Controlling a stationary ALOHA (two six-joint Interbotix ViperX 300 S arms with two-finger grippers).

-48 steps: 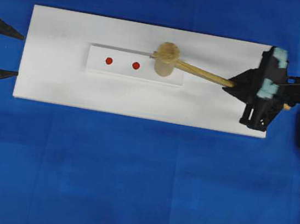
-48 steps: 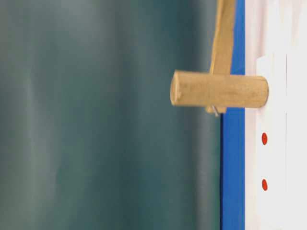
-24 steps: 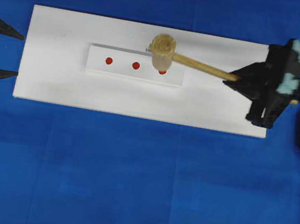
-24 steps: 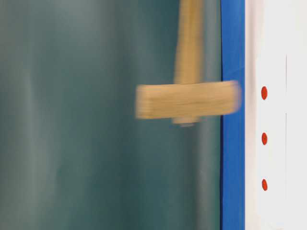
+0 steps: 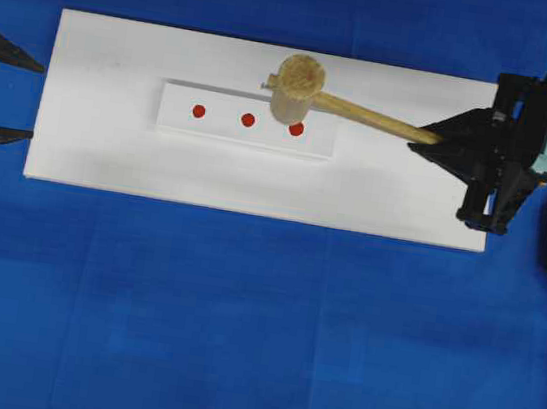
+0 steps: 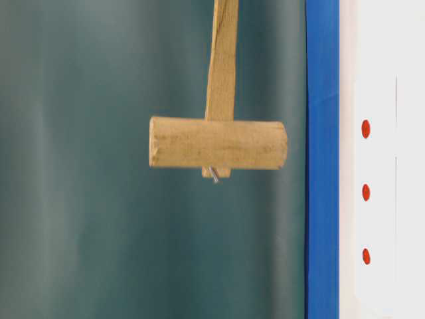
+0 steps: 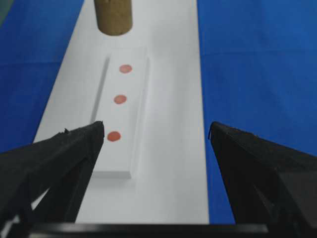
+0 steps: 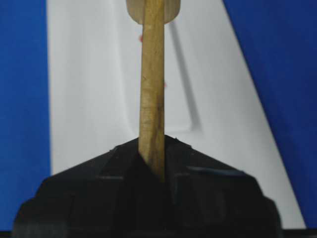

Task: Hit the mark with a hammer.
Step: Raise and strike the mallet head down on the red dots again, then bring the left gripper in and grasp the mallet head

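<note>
Above the white strip, my right hand clamped on the hammer, head raised clear of the mark, my left hand wide open, holding nothing

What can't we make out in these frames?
- Right tool: the right wrist view shows the hammer handle running in, but the tool's body covers the contact.
- Hammer head: cut off by the top edge in both wrist views.
- Mark: the handle hides it in the right wrist view.
- Left tool: the overhead view's left edge crops all but its tips.
</note>
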